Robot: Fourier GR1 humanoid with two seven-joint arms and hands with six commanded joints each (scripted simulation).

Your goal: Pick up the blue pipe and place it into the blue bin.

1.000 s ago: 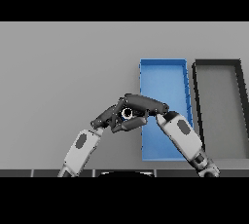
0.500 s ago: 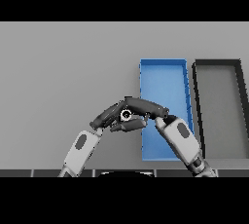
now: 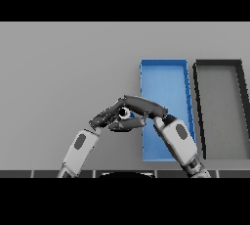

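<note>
Right robot hand [image 3: 142, 106] curls around the blue pipe [image 3: 125, 114], only a bit of it visible, axis unreadable. Left robot hand [image 3: 108, 116] meets it there; can't tell its state. Blue bin [image 3: 163, 65] sits just right, toward the table's right edge.

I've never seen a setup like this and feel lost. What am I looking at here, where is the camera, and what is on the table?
This is a humanoid robot seen from its own head, looking down at a grey table. Its two white and grey arms come up from the bottom edge. The dark left hand and right hand meet in the middle, just left of a blue bin. Between them a small blue pipe peeks out, mostly hidden; the right hand's fingers seem curled round it. Right of the blue bin stands a black bin.
</note>
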